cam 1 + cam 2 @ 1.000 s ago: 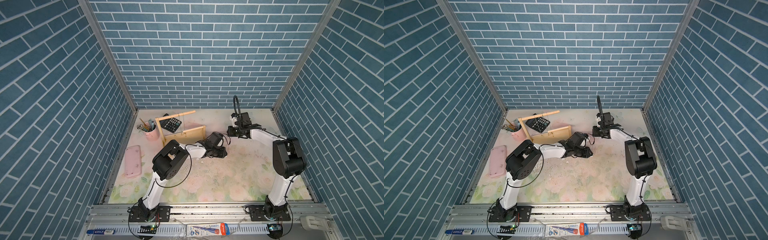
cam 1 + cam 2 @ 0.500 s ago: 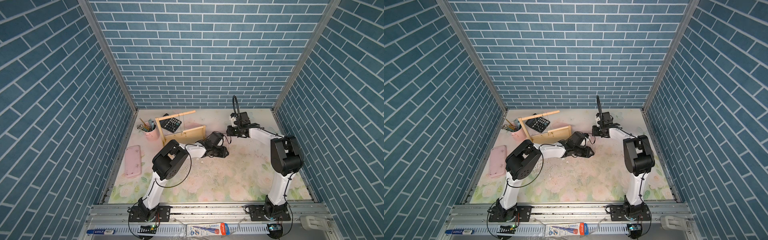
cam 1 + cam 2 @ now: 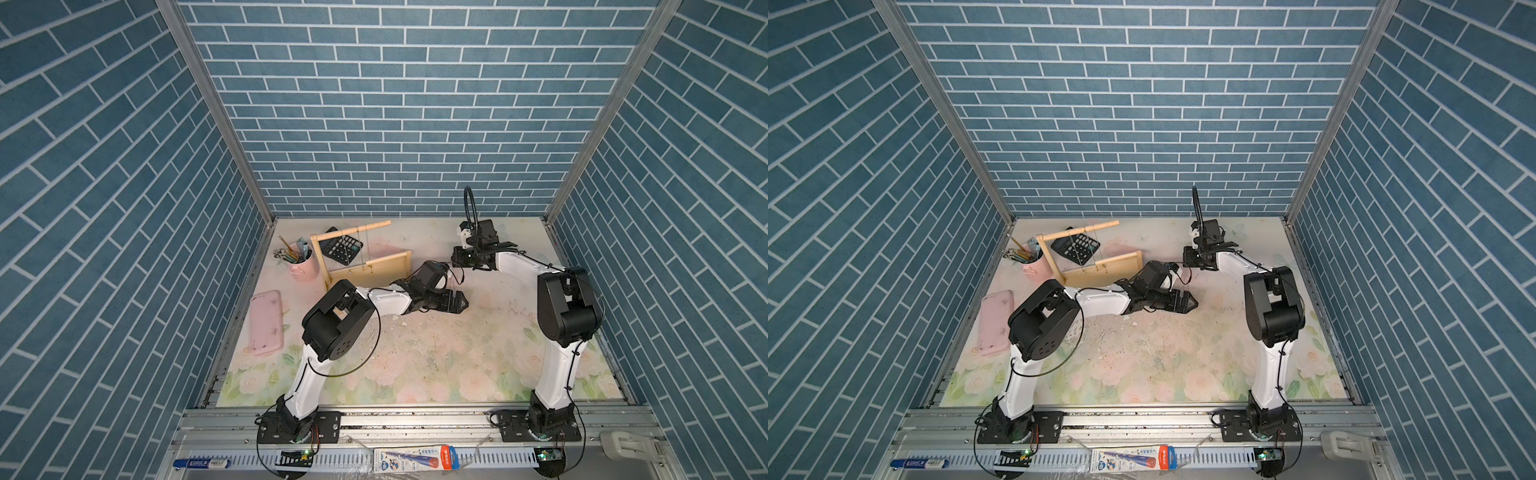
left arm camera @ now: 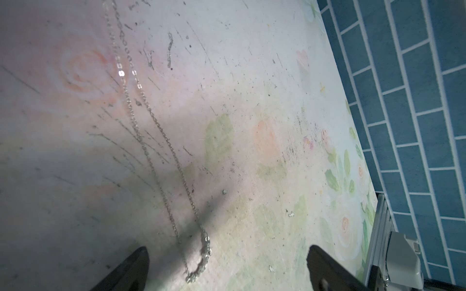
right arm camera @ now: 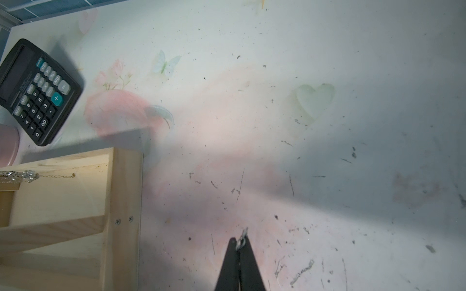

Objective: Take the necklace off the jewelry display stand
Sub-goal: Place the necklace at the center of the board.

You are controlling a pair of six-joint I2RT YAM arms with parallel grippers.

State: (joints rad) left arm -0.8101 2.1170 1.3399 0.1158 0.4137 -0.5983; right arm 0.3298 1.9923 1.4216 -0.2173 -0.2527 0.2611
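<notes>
Now, nearest the robot's bases, the left gripper (image 4: 228, 249) hangs low over the floral mat (image 4: 252, 75) with its jaws spread as wide as they go. Nothing is between them but air and the beaded lower end of the necklace (image 4: 206, 245). That end sits in the gap without touching either finger. Whether it rests on the mat or hangs just above it I cannot tell.

From there the doubled chain runs straight away from the left gripper, so its long axis points from that open gap toward the other arm. Further back, the right gripper (image 5: 241, 243) is fully closed, with a few links of the necklace pinched at its very tips. It alone has hold of the piece.

Beyond both, to the robot's left of the right gripper, stands the jewelry display stand (image 3: 376, 268), well apart from the held chain. The necklace is clear of it. A few thin chains (image 3: 360, 249) hang from its top dowel (image 3: 353, 230), and a calculator (image 3: 343, 249) lies behind.

As I judge it, the coming move belongs to the right arm. It should carry or lower the chain along its own line, away from the stand, while the empty left gripper stays out of the loop so it does not snag it.
</notes>
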